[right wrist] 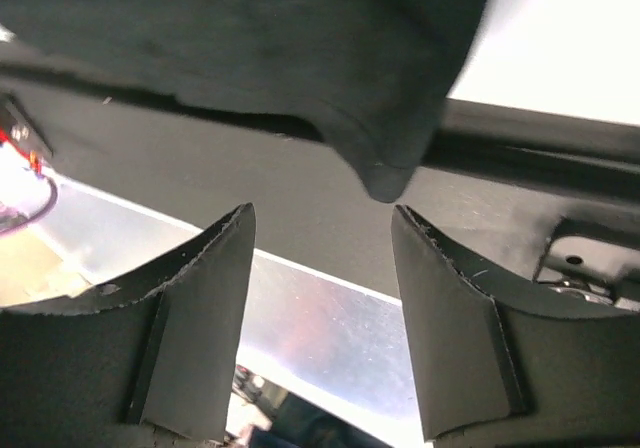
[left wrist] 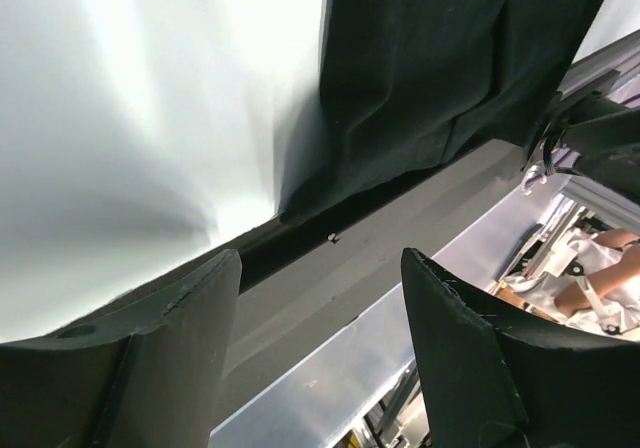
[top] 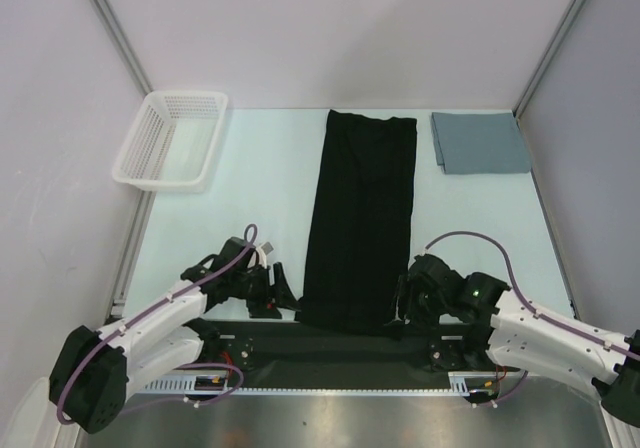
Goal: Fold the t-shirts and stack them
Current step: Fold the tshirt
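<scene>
- Pale mint-green table top (top: 240, 198) w/ white walls round it; white plastic mesh basket (top: 172, 140) at the far-left corner.
- Centre: large plain black cloth t-shirt (top: 360, 218), folded into 1 long narrow strip running far to near; its near end drapes over the table's near edge onto the dark base rail (top: 330, 343).
- Far right: slate grey-blue cloth t-shirt (top: 481, 142), folded to a flat rectangle; near the black shirt's far end, not touching it.
- Near-left corner of the black shirt: left gripper (top: 284, 295) sits low; released, its 2 fingers (left wrist: 190, 328) spread w/ nothing btwn them; the shirt's hem lies just ahead of the tips.
- Near-right corner: right gripper (top: 403, 298), also released; fingers (right wrist: 200, 298) apart, nothing btwn; the shirt's corner hangs just beyond the tips.
</scene>
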`<action>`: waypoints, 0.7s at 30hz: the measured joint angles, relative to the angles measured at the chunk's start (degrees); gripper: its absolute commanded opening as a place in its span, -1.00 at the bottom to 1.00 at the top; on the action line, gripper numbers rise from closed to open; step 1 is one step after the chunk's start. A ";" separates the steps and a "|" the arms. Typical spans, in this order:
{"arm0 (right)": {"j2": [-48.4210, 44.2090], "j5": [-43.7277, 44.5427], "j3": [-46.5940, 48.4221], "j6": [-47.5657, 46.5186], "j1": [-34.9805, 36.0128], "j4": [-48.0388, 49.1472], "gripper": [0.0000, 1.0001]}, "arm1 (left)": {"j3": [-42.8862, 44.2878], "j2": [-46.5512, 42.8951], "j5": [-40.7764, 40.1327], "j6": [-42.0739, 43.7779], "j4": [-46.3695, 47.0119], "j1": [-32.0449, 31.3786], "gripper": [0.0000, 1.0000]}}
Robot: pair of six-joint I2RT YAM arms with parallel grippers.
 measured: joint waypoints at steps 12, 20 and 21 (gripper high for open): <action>-9.14 3.93 -7.54 11.61 1.03 -1.81 0.17 | 0.98 6.27 -3.78 0.70 2.64 -4.48 0.13; -11.50 3.63 -11.65 15.26 1.03 -0.31 0.09 | 1.25 7.50 -5.33 1.29 3.74 -6.34 0.10; -10.95 3.58 -11.72 15.41 1.03 0.24 0.09 | 1.27 7.58 -5.44 1.33 3.87 -6.43 0.10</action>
